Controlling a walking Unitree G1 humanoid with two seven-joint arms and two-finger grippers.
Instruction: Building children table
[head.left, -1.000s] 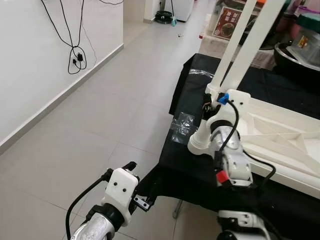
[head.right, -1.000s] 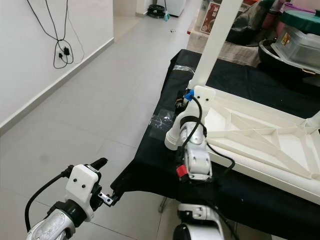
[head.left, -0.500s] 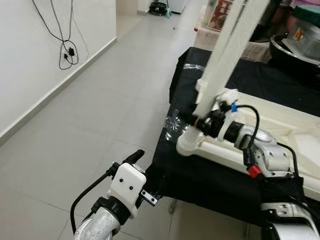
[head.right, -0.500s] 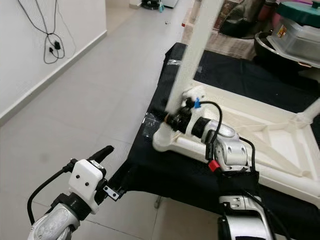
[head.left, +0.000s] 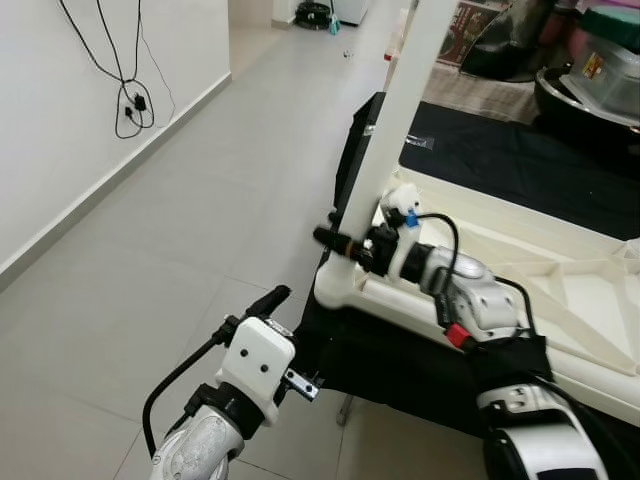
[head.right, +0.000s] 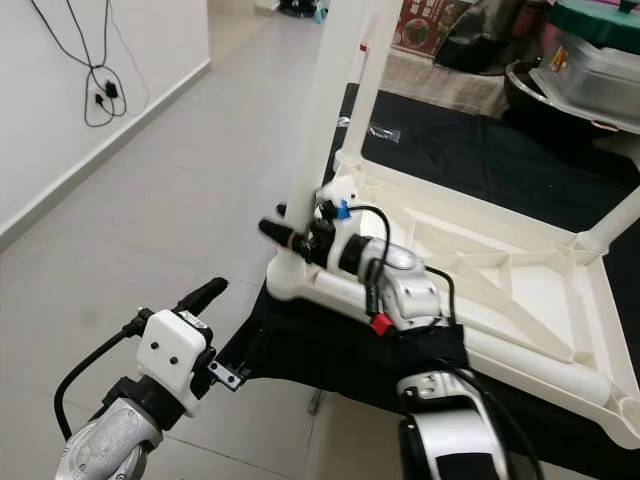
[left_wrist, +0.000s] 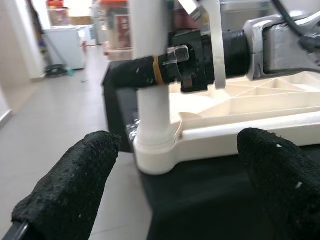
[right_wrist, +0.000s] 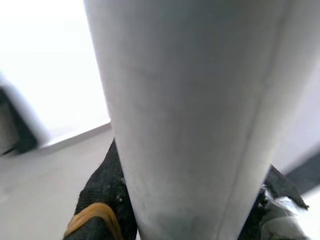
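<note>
The right gripper (head.left: 335, 240) reaches across the near left corner of the upturned white table top (head.left: 560, 290) and has its black fingers closed around the white table leg (head.left: 395, 110), low down, just above the round socket (head.left: 338, 287) where the leg stands. In the right wrist view the leg (right_wrist: 195, 115) is so close that little else can be made out: black padding shows on either side of it, and an orange band (right_wrist: 92, 217) wraps one finger. The leg rises nearly upright and its upper end is cut off by the top of the picture. A second leg (head.right: 378, 60) stands at the far left corner, also cut off above, and the stub of another (head.right: 615, 225) shows at the far right. The table top lies on a black cloth (head.left: 500, 160) over a low surface; its right part runs out of view. The left gripper (head.left: 262, 303) hangs over the tiled floor (head.left: 200, 200), off the near left corner of the cloth, fingers spread wide and holding nothing; its wrist view looks between the two fingertips (left_wrist: 75, 185) at the socket and the clamped leg. Cables (head.left: 130, 95) hang on the white wall, and the clutter beyond the far edge is hard to make out.
</note>
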